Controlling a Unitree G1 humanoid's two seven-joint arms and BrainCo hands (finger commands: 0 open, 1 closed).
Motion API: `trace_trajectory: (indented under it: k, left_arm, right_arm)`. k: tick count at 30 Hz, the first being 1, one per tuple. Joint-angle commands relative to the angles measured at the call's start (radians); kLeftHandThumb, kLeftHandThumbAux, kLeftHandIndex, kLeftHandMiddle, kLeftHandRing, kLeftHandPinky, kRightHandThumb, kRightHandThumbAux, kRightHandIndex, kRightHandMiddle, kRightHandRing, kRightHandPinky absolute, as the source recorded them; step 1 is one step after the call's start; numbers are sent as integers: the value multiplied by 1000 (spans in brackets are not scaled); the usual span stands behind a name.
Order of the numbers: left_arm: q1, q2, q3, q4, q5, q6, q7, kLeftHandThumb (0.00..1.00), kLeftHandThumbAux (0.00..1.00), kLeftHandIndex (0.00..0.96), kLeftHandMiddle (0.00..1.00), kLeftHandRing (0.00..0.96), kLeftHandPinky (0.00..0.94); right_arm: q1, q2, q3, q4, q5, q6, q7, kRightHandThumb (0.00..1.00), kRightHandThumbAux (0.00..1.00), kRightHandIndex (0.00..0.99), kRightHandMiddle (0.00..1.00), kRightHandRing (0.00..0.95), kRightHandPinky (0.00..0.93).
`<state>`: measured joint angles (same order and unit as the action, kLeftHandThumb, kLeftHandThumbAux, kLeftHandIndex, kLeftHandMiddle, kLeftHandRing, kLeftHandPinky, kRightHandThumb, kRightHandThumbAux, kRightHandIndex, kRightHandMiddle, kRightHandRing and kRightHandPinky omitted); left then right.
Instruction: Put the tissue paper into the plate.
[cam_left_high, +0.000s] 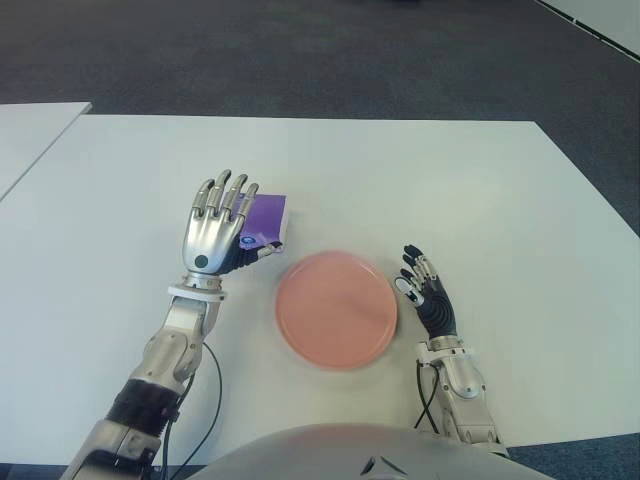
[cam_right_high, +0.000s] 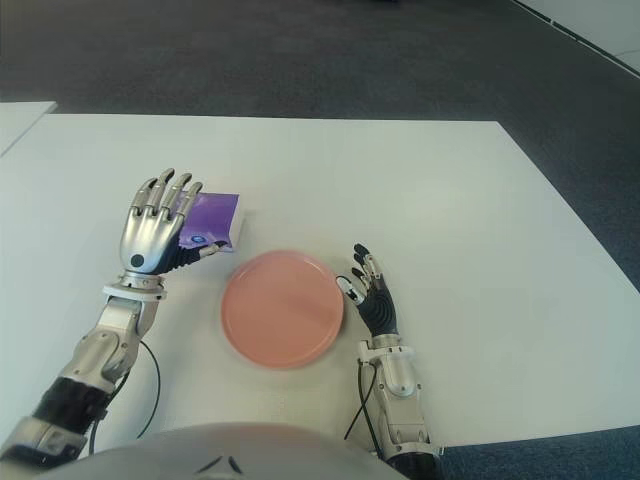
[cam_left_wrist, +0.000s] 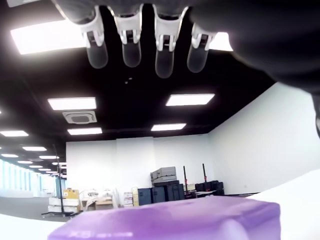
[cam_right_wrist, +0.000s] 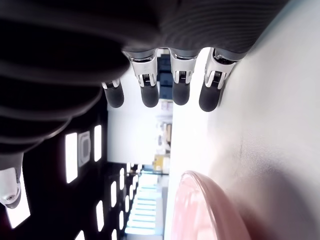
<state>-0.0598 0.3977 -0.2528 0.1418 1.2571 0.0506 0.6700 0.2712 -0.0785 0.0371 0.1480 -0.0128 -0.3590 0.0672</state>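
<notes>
The robot's own grey rounded torso (cam_left_high: 340, 455) fills the bottom edge of the eye views, nearest the camera. Just beyond it, on the white rectangular table (cam_left_high: 480, 190), sits the round, shallow salmon-pink plate (cam_left_high: 336, 309), centred between the two arms so that either hand can reach it.

The left hand (cam_left_high: 214, 228), silver-backed with metal fingers, is raised at the left side of the purple plastic-wrapped pack of tissue paper (cam_left_high: 263, 222), which lies flat on the table just left of and behind the plate, apart from its rim. The fingers are spread and extended, and the thumb points toward the pack's near edge. In the left wrist view the four fingertips (cam_left_wrist: 131, 54) stand straight with open air beneath them and the purple pack (cam_left_wrist: 175, 222) below, so the hand holds nothing yet. This looks like a pre-grasp pose: the palm is side-on to the pack, with the fingers pointing up. Whether the palm already touches the wrapper cannot be told.

The right hand (cam_left_high: 428, 293), black-palmed, shows just right of the plate with its fingers extended and loosely open, empty. In its wrist view the plate's rim (cam_right_wrist: 200, 210) is close beside it. It seems kept aside, clear of the drop zone.

The tissue paper is not yet in the plate; the short carry rightward remains.
</notes>
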Motion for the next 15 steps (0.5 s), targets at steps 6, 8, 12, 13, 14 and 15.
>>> trace_trajectory:
  k: [6, 8, 12, 13, 14, 15]
  left_arm:
    - [-90, 7, -52, 103, -28, 30, -12, 351, 307, 115, 123, 80, 38]
    - [-97, 3, -61, 108, -35, 41, -19, 332, 302, 115, 117, 73, 35]
    - [-101, -5, -69, 112, -67, 51, -46, 294, 294, 116, 107, 61, 25]
    - [-100, -8, -71, 111, -75, 53, -51, 289, 293, 117, 106, 60, 24]
    - [-100, -10, -72, 111, -81, 56, -54, 277, 293, 118, 106, 60, 31]
    - [-101, -12, -74, 112, -88, 58, -55, 269, 293, 119, 106, 60, 35]
  right_arm:
    - [45, 1, -4, 127, -4, 85, 4, 240, 478, 46, 78, 22, 0]
    - [43, 2, -5, 132, -4, 81, 4, 241, 479, 46, 76, 21, 0]
    - [40, 7, -6, 146, -4, 67, 0, 242, 476, 44, 72, 20, 0]
    - [40, 7, -6, 147, -6, 65, -2, 242, 475, 44, 71, 20, 0]
    - [39, 8, -6, 149, -8, 63, -4, 242, 474, 43, 69, 19, 0]
    - [38, 8, -6, 151, -9, 62, -6, 242, 474, 43, 68, 19, 0]
